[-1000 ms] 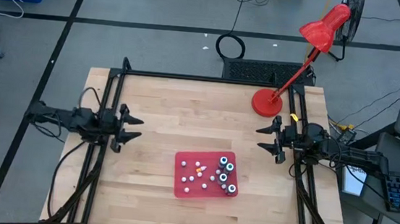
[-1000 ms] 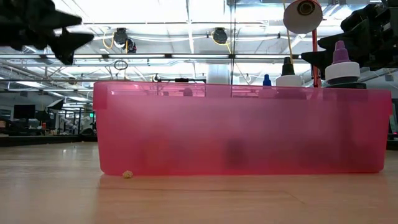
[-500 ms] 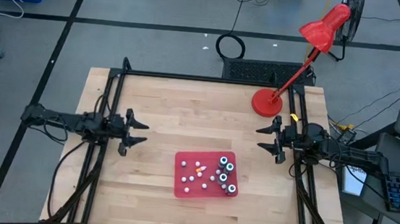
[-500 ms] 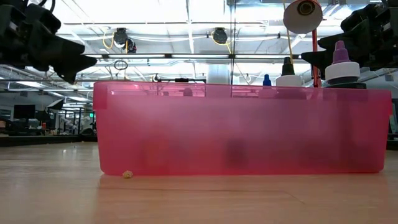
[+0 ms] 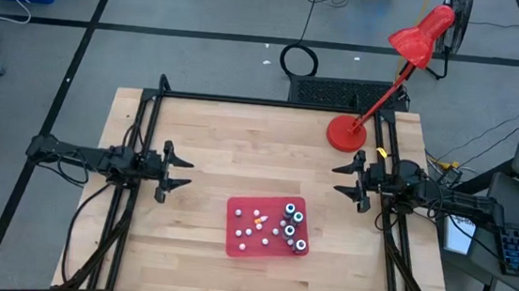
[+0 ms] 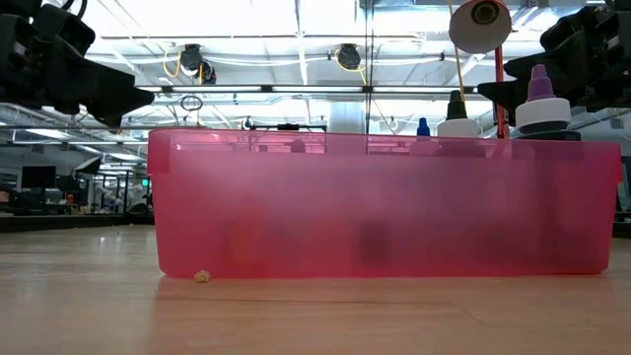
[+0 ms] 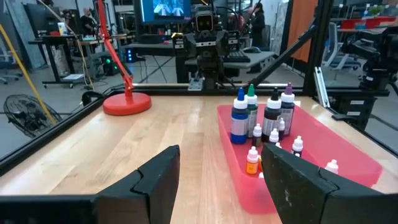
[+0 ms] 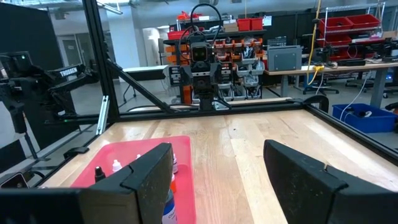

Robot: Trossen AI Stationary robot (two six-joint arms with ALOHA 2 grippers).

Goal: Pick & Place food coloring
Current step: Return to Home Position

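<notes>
While left gripper [image 5: 182,174] and right gripper [image 5: 338,180] gape empty, we judge the bottles [image 7: 272,118] between them light, perhaps slick; grip bodies.

A translucent pink bin [image 6: 385,207] is sitting on the wooden table [image 6: 315,320] with a crumb [image 6: 202,277] lying beside its base. Food coloring bottles [image 6: 539,99] are poking above its rim at one end — the left gripper [image 6: 138,96] and right gripper [image 6: 498,94] are hanging in the upper corners.
</notes>
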